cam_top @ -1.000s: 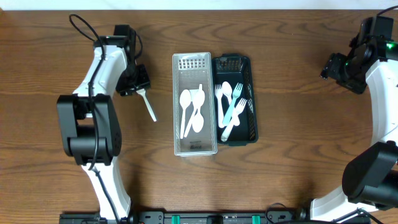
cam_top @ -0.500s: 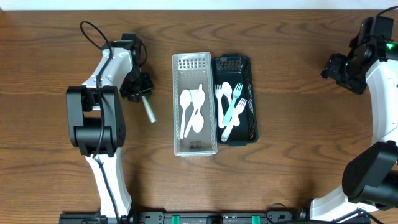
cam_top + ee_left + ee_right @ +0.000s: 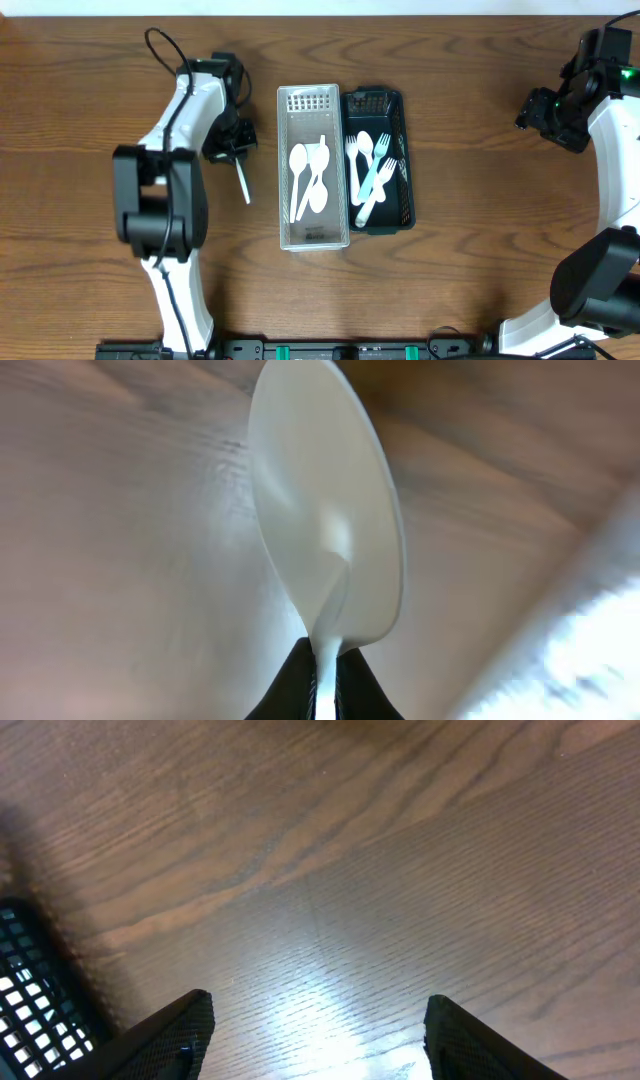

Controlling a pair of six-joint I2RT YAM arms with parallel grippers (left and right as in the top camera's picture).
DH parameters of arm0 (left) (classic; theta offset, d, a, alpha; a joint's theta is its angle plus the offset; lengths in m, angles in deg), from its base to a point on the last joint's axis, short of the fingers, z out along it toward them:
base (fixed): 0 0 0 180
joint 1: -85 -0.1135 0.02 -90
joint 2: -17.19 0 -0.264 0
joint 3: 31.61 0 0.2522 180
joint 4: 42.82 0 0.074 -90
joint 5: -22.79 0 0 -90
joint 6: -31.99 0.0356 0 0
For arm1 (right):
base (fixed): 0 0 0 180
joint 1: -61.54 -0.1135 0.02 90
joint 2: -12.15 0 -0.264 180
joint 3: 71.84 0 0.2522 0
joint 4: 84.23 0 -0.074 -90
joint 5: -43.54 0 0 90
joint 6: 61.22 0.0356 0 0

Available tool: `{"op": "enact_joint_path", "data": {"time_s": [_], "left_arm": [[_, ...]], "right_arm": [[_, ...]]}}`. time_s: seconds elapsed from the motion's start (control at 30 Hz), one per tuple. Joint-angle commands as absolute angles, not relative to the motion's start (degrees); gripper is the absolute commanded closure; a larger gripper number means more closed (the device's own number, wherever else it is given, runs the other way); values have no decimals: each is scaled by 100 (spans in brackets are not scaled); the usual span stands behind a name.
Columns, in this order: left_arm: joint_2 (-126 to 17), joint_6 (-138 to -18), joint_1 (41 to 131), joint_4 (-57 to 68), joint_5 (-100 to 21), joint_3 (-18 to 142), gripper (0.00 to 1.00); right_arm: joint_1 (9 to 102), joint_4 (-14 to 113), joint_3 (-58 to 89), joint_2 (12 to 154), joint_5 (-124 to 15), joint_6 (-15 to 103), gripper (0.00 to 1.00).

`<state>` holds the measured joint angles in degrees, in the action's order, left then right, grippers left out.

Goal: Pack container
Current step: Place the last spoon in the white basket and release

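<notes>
Left arm reaches up from its base toward 12 o'clock, bends at the top, and the wrist drops back down toward the table [image 3: 480, 250]. Left gripper [image 3: 233, 152] sits at 9 o'clock of the clear tray [image 3: 314, 238], near it but apart. Its black fingers [image 3: 295, 682] are pinched tight on the neck of a white spoon [image 3: 325, 510]. In the wrist view the bowl fills the frame above the fingertips, blurred wood grain behind it. From overhead the spoon [image 3: 243, 185] trails from the gripper toward 5 o'clock as a thin line; cannot tell whether its tip touches the wood. Clear tray holds white spoons [image 3: 311, 178] lying lengthwise. The dark basket [image 3: 383, 226] touches the tray's 3 o'clock side and holds white forks [image 3: 357, 160] with one pale blue fork [image 3: 372, 178] among them. Right arm runs up the 3 o'clock edge of the table. Right gripper [image 3: 532, 108] is well apart from both containers, at their 2 o'clock. Its wrist view shows the two fingertips [image 3: 170, 1038] spread wide over bare wood, nothing between them, with a corner of the dark basket at the 9 o'clock edge.
</notes>
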<state>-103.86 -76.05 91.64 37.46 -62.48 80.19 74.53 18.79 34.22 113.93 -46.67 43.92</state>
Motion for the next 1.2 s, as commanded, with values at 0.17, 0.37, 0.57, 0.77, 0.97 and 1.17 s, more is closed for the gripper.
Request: {"op": "enact_joint_path", "data": {"time_s": [0.17, 0.37, 0.57, 0.77, 0.97, 1.17], "left_arm": [[-8395, -7537, 10287, 3888, -6161, 8349, 94], [-8528, -7542, 11052, 3735, -6613, 8069, 93], [-9112, -7537, 11282, 3379, -6644, 7715, 87], [-9123, -7148, 11266, 3350, -6646, 7929, 54], [-8487, -7109, 11268, 4142, -6827, 8705, 28], [-7156, -7113, 11268, 4697, -7772, 9029, 12]], "right_arm": [[7423, 1907, 3395, 11377, -4625, 4287, 29], [7421, 1927, 3395, 11377, -4627, 4287, 29], [7421, 1925, 3395, 11377, -4630, 4289, 29], [7414, 1925, 3395, 11377, -4627, 4287, 29], [7278, 2165, 3400, 11170, -4763, 3574, 33], [6953, 2679, 3400, 9989, -5148, 3109, 27]]}}
